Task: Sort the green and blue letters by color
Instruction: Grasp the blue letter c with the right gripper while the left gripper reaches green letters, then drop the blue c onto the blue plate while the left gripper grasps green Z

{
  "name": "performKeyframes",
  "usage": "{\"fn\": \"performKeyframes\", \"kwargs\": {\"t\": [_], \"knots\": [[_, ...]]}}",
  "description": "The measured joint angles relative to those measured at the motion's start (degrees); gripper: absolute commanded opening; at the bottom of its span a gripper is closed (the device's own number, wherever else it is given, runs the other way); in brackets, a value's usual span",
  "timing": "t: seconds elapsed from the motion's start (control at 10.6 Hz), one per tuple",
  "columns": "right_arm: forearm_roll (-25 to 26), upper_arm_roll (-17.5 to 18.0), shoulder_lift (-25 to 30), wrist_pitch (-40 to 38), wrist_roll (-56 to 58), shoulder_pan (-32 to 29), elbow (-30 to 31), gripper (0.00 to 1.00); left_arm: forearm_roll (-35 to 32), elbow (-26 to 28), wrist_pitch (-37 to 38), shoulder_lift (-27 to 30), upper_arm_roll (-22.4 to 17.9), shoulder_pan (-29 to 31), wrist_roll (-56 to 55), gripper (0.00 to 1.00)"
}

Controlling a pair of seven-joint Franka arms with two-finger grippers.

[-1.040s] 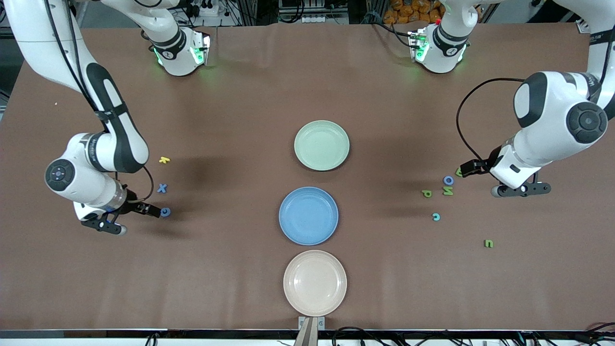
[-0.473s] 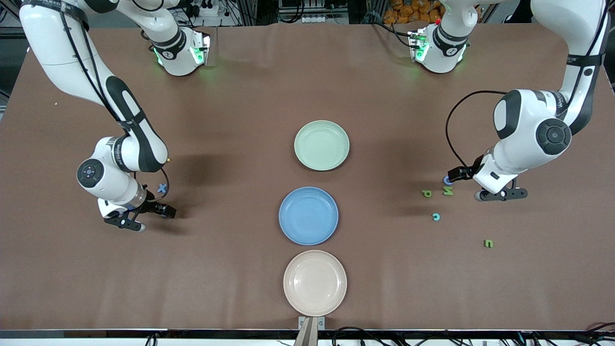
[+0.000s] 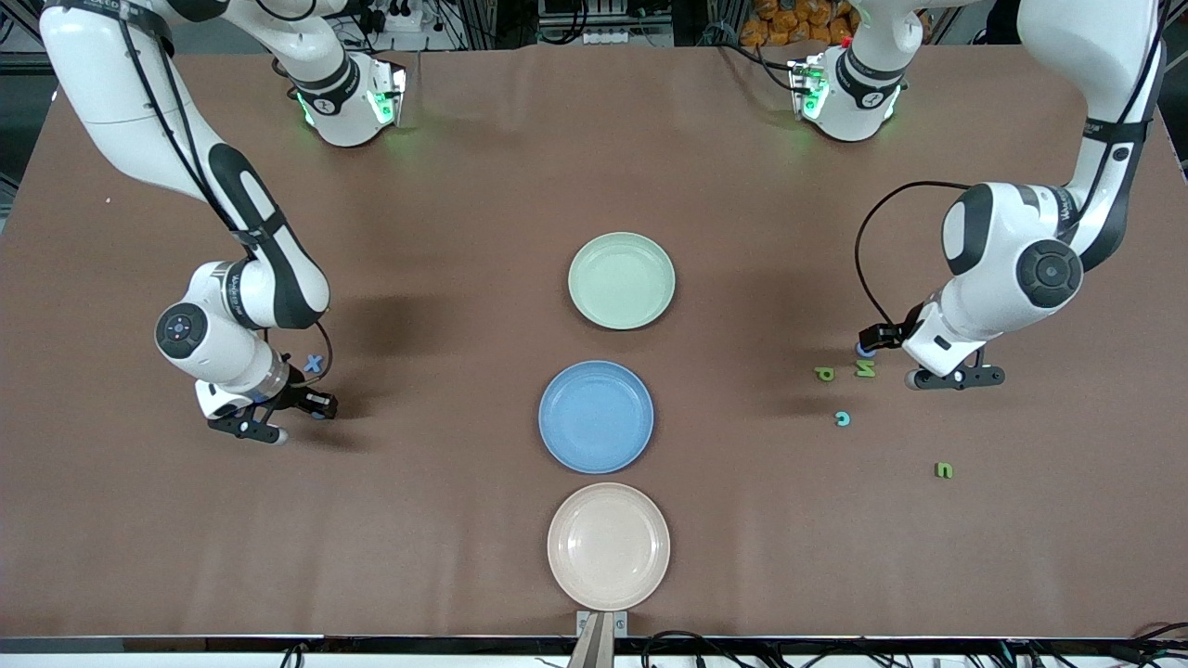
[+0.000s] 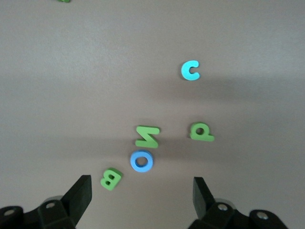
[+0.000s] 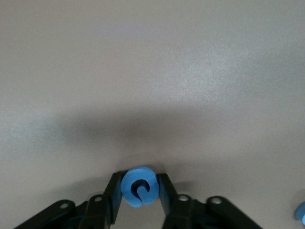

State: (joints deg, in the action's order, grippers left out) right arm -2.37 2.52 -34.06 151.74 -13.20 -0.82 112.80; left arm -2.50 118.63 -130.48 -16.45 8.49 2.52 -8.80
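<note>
My right gripper (image 3: 318, 405) is low at the table near the right arm's end, shut on a curled blue letter (image 5: 139, 186). A blue X (image 3: 314, 364) lies beside it, farther from the front camera. My left gripper (image 4: 142, 198) is open over a blue O (image 4: 142, 161) and a green B (image 4: 110, 178); in the front view the left gripper (image 3: 871, 340) covers the B. A green N (image 3: 865, 369), a green P (image 3: 824, 373), a teal C (image 3: 843, 418) and one more green letter (image 3: 944, 470) lie near it.
Three plates stand in a row down the table's middle: green (image 3: 621, 280), blue (image 3: 596, 417) and beige (image 3: 608, 545), the beige one nearest the front camera. All three hold nothing.
My right gripper moved toward the middle onto the curled blue letter and now grips it. My left gripper moved toward the middle and now hangs over the blue O and green B.
</note>
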Motion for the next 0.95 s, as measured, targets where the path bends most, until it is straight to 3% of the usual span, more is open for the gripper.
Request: {"fn": "performKeyframes", "kwargs": {"t": [0.47,0.66,0.95], "knots": [[-0.01,0.79,0.37,-0.20,-0.75,0.08,-0.13,0.02,-3.18,0.88,-8.33,-5.30,0.05,-0.03,-0.34,0.94],[-0.01,2.11,0.88,-4.53,-4.00,0.27,-2.71,0.03,-3.18,2.64,-13.14,-7.37,0.05,0.00,-0.39,0.90],[-0.02,3.53,1.64,-7.69,-10.10,3.96,-7.55,0.04,-3.18,3.21,-14.63,-8.51,0.07,0.01,-0.56,0.87]]}}
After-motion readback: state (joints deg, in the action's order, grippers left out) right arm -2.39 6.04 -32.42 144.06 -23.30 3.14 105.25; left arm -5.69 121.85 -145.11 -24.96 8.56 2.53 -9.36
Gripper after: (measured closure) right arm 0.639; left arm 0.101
